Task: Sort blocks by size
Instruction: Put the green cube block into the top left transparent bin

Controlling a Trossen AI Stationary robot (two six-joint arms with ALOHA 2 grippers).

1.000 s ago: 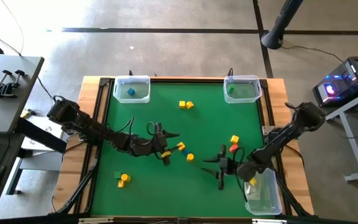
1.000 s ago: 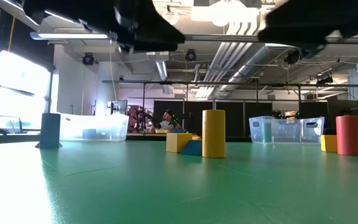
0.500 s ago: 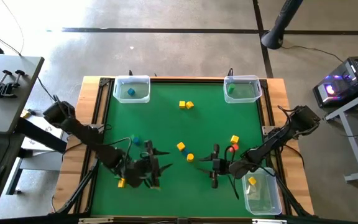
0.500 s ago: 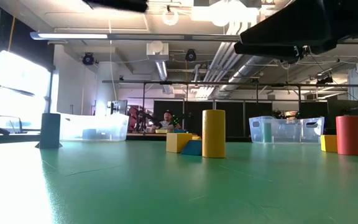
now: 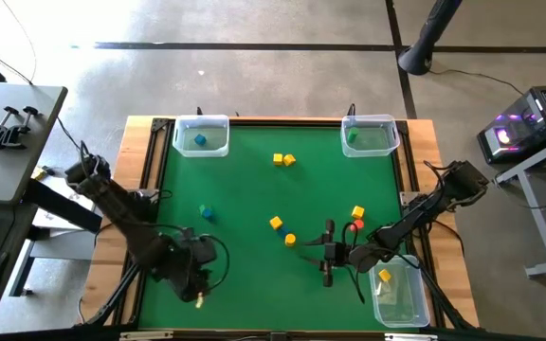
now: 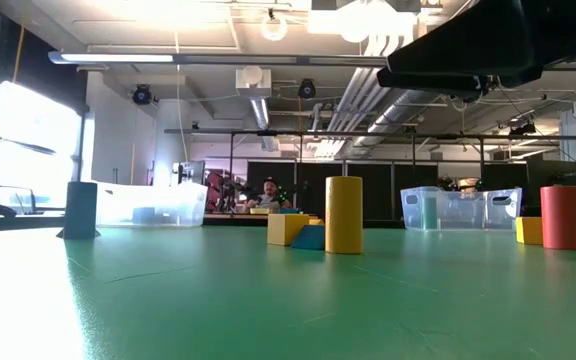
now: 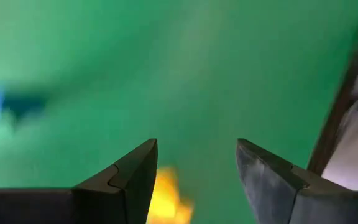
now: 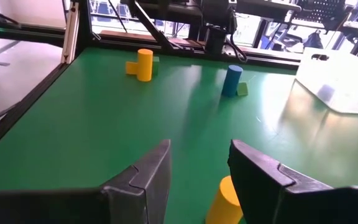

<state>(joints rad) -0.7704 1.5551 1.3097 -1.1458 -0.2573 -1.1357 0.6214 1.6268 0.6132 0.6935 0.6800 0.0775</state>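
Near the green table's (image 5: pixel 245 189) front-left corner, the left gripper (image 7: pixel 194 177) hangs with fingers parted, empty, above a small yellow block (image 7: pixel 165 199). Toward the front-right, the right gripper (image 8: pixel 199 171) gapes empty beside a yellow cylinder block (image 8: pixel 224 200).

Three clear bins (image 5: pixel 202 135), about a dozen blocks (image 5: pixel 283 160), two arms (image 5: pixel 121 210)

Readable text: none, nothing legible on any surface right now.
Labels or brands: none to make out.
Numbers or signs: none.
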